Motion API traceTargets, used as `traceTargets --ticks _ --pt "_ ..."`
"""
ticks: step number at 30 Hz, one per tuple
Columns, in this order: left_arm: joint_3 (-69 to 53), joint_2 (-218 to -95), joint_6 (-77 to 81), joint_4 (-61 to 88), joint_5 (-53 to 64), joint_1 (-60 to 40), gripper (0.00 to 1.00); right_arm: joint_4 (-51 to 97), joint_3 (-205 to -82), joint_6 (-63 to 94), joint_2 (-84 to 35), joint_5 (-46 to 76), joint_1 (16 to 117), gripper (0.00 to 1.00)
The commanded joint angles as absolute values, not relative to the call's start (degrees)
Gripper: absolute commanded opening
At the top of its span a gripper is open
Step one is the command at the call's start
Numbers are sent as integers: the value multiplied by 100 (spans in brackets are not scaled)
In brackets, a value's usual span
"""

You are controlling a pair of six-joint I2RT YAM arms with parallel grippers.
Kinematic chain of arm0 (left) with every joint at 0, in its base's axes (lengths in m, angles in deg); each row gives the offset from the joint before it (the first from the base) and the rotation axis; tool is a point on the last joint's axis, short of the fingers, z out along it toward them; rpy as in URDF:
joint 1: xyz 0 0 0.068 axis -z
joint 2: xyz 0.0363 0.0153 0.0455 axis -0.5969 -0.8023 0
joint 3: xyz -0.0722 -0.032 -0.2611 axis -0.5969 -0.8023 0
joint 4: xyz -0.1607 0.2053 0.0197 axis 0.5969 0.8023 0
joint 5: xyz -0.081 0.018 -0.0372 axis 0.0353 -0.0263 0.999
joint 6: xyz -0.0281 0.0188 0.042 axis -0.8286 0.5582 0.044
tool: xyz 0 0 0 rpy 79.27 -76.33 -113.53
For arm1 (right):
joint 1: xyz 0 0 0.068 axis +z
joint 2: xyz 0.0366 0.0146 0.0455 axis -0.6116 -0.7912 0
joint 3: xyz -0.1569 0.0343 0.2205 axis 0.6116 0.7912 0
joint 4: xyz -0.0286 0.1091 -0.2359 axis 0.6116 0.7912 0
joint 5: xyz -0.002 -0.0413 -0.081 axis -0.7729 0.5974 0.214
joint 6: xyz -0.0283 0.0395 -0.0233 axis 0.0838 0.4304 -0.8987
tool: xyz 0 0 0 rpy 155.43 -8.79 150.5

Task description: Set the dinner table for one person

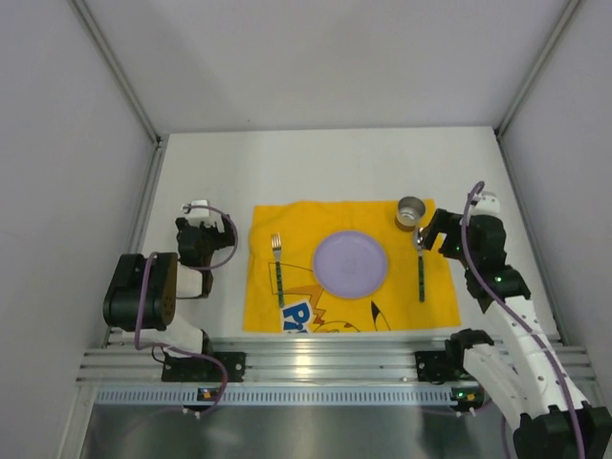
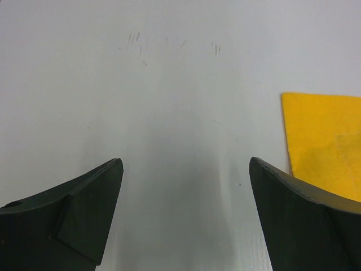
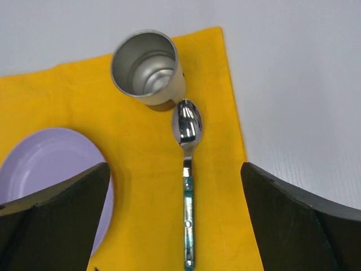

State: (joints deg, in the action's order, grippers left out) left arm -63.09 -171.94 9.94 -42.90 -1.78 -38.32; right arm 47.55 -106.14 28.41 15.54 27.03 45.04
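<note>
Pale grey wall panels box in three sides. The desk [image 1: 316, 163] is the matte white top filling the floor of that box, from the far wall to the aluminium rail [image 1: 316, 361] where your two arms are bolted. Faint scuff marks show on it in the left wrist view.

A yellow cloth [image 1: 287, 225] with a cartoon print lies flat on the desk, roughly centred, with its near edge close to the rail. On the cloth:
- lilac plate [image 1: 351, 263], in the middle.
- fork [image 1: 277, 266], left of the plate and apart from it, tines pointing away from the arms.
- spoon [image 1: 421, 268], right of the plate, bowl pointing away, green patterned handle toward the rail.
- metal cup [image 1: 410, 211], upright with its mouth up, at the far right corner. The spoon bowl sits right at its base; you can't tell from the wrist view whether they touch.

Left fingers [image 2: 84, 209]: spread wide, released, nothing between them. They are over bare desk just left of the cloth, whose corner shows at the right edge of your left wrist view.

Right fingers [image 3: 56, 214]: also spread wide, gripping nothing. They sit at the right side of the cloth near the cup. In the right wrist view the spoon runs down the gap between them, with the cup just beyond and the plate's edge beside one finger. They are well above the cloth.
</note>
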Motion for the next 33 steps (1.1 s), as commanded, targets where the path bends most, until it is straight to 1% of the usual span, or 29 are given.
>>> traceTargets --ticks 1,2,4,5,6,7,8,9,10,11,12,13,14,15,17,18,20,21,22,23,25,26,33 --pt "-6272 -17199 1016 -4880 -31 -3832 99 2877 -9682 1886 1507 2966 4552 100" --pt "-6264 -17199 1016 -4880 -40 -3832 99 2073 -9442 1745 1455 2992 4552 100" --pt "-6273 -17208 1016 -4889 -40 -3832 99 1313 -8864 1262 1332 3027 4561 100" --pt "-6273 -17199 1024 -4889 -40 -3823 99 543 -8669 1042 1253 2984 4553 100" --pt "-6273 -17208 1016 -4889 -31 -3823 99 153 -8475 605 1026 2975 4561 100" --pt "-6273 -17199 1016 -4898 -31 -3832 99 -260 -8082 488 867 2922 4553 100" --pt "-6273 -17199 1016 -4898 -31 -3823 99 -882 -7956 469 683 2922 4465 100" --pt "-6273 -17199 1016 -4898 -31 -3832 99 -1123 -7885 530 211 2930 4430 100" --pt "-6273 -17208 1024 -4898 -31 -3832 99 -1448 -7902 556 -20 3018 4403 100" --pt "-6273 -17199 1016 -4898 -31 -3823 99 -1381 -8093 522 -222 3027 4394 100" --pt "-6273 -17199 1016 -4898 -31 -3832 99 -1589 -8139 234 -686 2897 4394 100" --pt "-6273 -17199 1024 -4889 -31 -3832 99 -1844 -8244 110 -890 2730 4386 100" --pt "-6273 -17208 1024 -4898 -40 -3823 99 -2586 -8262 13 -1093 2720 4342 100" --pt "-6273 -17199 1016 -4898 -40 -3823 99 -2820 -8393 29 -1521 2711 4272 100" --pt "-6273 -17208 1024 -4898 -49 -3823 99 -2745 -8726 431 -1875 2842 4018 100" --pt "-6273 -17199 1024 -4898 -49 -3823 99 -2873 -8815 747 -2181 2556 3895 100" --pt "-6273 -17199 1016 -4898 -48 -3823 99 -3853 -8571 759 -2534 2464 3814 100" --pt "-6273 -17208 1024 -4898 -49 -3832 99 -4042 -8239 837 -2545 2639 3814 100" --pt "-6273 -17199 1016 -4898 -40 -3832 99 -4731 -8079 847 -2701 2606 3814 100" --pt "-6273 -17199 1024 -4889 -49 -3832 99 -4573 -8069 734 -2538 2518 3823 100" --pt "-6273 -17208 1016 -4898 -49 -3832 99 -4719 -8113 654 -2658 2151 3814 100" --pt "-6273 -17199 1016 -4907 -49 -3832 99 -4468 -8182 653 -2607 2105 3814 100" --pt "-6273 -17208 1024 -4907 -49 -3832 99 -4483 -8227 689 -2633 2254 3814 100"
